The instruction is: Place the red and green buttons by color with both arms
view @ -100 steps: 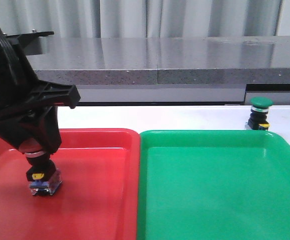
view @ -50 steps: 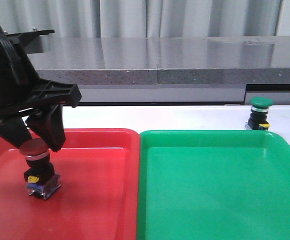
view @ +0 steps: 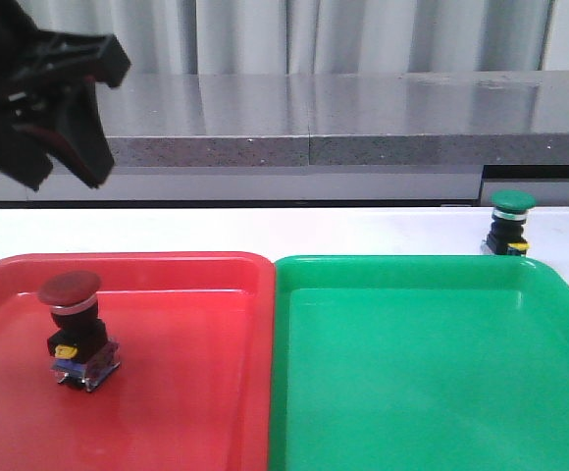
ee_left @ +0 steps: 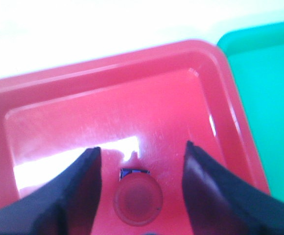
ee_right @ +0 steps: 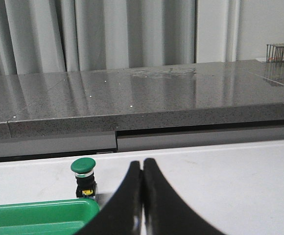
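Note:
The red button (view: 76, 329) stands upright in the red tray (view: 186, 392), near its left side. From the left wrist view its cap (ee_left: 137, 201) shows below, between the open fingers. My left gripper (view: 67, 167) is open and empty, raised well above the red button. The green button (view: 510, 224) stands on the white table behind the green tray (view: 432, 383), at the far right. In the right wrist view the green button (ee_right: 84, 177) stands just past the green tray's corner (ee_right: 44, 213). My right gripper (ee_right: 142, 164) is shut and empty, held high above the table, well back from the green button; it is out of the front view.
A grey stone counter (view: 363, 128) runs along the back of the white table (view: 363, 234). The two trays lie side by side, touching, and fill the near part of the table.
My left gripper let go of the red button in the red tray, opened, and rose up and away. The red button stays standing. The green button has not moved.

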`<action>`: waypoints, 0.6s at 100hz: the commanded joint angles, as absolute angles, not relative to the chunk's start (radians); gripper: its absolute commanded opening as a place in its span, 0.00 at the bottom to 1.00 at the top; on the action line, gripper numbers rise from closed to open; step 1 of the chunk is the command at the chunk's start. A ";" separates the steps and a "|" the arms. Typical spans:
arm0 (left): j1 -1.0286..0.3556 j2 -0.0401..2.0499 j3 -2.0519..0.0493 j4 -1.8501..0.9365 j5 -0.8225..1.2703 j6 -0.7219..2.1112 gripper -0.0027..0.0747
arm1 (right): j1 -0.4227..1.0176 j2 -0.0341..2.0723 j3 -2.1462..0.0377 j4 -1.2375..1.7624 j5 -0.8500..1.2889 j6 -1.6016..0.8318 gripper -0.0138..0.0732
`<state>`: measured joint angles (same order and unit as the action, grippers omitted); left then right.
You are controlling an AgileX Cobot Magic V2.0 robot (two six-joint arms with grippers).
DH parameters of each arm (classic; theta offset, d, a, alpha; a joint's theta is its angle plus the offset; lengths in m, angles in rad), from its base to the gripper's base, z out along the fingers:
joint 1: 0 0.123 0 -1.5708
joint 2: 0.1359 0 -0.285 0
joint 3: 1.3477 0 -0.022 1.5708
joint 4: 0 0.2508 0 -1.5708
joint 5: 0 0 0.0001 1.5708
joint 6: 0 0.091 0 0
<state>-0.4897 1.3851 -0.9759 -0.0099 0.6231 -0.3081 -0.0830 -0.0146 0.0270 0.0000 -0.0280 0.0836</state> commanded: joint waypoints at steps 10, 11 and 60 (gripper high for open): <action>-0.497 1.243 -1.001 0.030 0.585 -0.314 0.21 | -0.090 -0.032 0.008 0.000 -0.115 0.078 0.09; -0.497 1.239 -1.001 0.032 0.588 -0.314 0.18 | -0.090 -0.032 0.008 0.000 -0.115 0.078 0.09; -0.370 0.932 -0.801 0.056 0.506 -0.320 0.01 | -0.090 -0.032 0.008 0.000 -0.115 0.078 0.09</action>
